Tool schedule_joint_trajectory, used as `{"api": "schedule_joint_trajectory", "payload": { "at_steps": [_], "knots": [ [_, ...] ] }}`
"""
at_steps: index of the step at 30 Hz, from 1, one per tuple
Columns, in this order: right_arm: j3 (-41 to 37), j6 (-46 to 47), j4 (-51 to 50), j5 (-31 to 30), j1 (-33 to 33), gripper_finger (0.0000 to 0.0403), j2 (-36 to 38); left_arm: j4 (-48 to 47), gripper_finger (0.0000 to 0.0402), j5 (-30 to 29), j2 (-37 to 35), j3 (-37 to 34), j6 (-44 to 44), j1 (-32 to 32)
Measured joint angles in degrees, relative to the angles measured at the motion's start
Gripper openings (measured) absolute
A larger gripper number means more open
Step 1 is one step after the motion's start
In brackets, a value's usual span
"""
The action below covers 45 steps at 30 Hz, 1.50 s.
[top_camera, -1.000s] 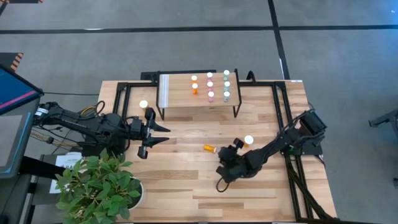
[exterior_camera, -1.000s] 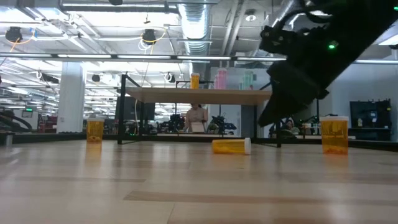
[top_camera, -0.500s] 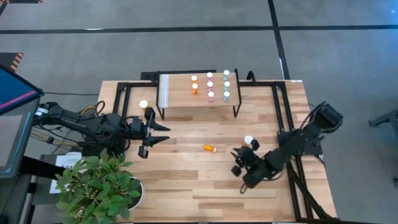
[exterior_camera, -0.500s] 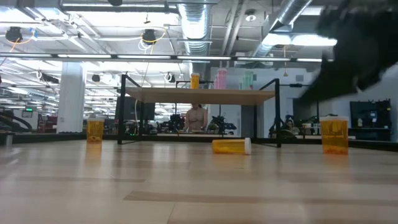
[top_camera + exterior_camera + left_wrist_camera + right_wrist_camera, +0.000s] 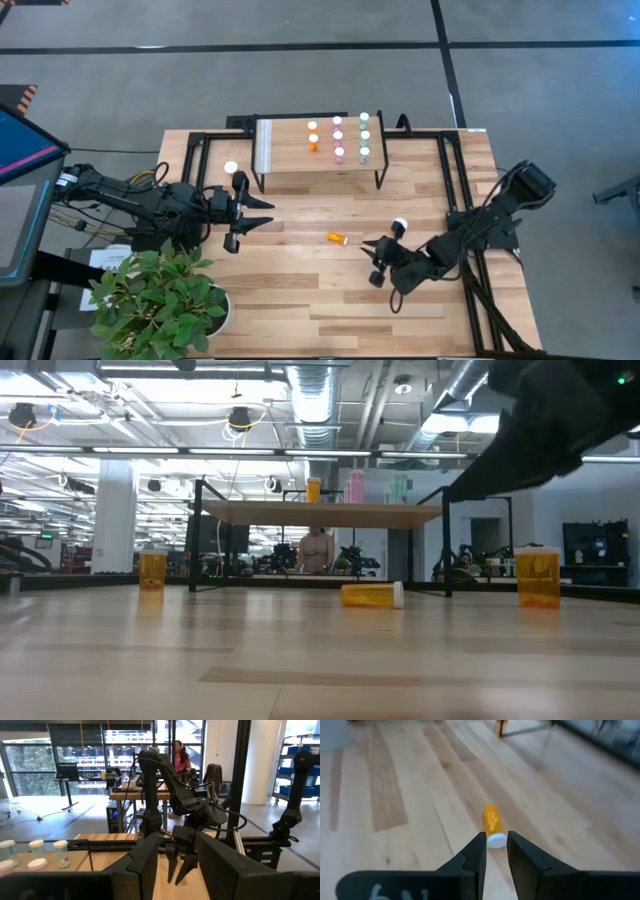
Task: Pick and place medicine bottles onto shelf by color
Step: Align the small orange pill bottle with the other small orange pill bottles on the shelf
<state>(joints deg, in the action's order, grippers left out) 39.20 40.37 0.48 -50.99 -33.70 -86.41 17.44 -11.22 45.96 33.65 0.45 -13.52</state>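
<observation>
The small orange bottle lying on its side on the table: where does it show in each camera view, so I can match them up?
High view: small orange bottle at table centre, below the shelf.
Low view: at centre, cap to the right, under the shelf.
Left wrist view: not in it.
Right wrist view: just beyond the right gripper, cap nearest.
Shared landmark: the shelf.

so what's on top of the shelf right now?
The shelf holds eight small white-capped bottles in three rows: two orange, three pink, three pale green. A white ridged strip sits at one end. From above, the caps hide most of each body.
</observation>
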Motion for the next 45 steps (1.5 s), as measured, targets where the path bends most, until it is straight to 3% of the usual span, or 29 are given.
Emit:
{"api": "schedule_joint_trajectory", "payload": {
  "at_steps": [9, 13, 17, 25, 29, 38, 45],
  "knots": [
    [0.01, 1.2, 0.53, 10.03, 5.16, 0.0098, -7.9, 2.34, 0.0123, -0.11, 3.88, 0.02, 0.37, 0.0],
    [-1.12, -1.92, 6.79, 12.34, 6.98, 0.0098, -10.5, 4.5, 0.0123, -0.15, 6.14, 0.02, 0.83, 0.0],
    [-6.03, -6.14, 18.32, 14.95, 7.72, 0.0098, -8.8, 6.56, 0.0123, -0.15, 8.04, 0.02, 1.87, 0.0],
    [-15.38, -9.6, 32.0, 13.34, 7.07, 0.0101, -3.52, 7.09, 0.0123, -1.39, 8.54, 0.01, 1.93, 0.04],
    [-14.36, -10.25, 32.64, 13.28, 7.22, 0.013, -5.58, 7.19, 0.0123, -1.67, 8.54, 0.01, 2.1, 0.13],
    [-9.11, -12.89, 32.41, 12.2, 10.03, 0.0235, -12.55, 7.33, 0.0123, -1.66, 8.54, 0.02, 2.1, 0.11],
    [-6.41, -13.89, 32.54, 14.81, 11.46, 0.0248, -16.05, 7.29, 0.0123, -1.66, 8.54, 0.01, 2.11, 0.11]
  ]
}}
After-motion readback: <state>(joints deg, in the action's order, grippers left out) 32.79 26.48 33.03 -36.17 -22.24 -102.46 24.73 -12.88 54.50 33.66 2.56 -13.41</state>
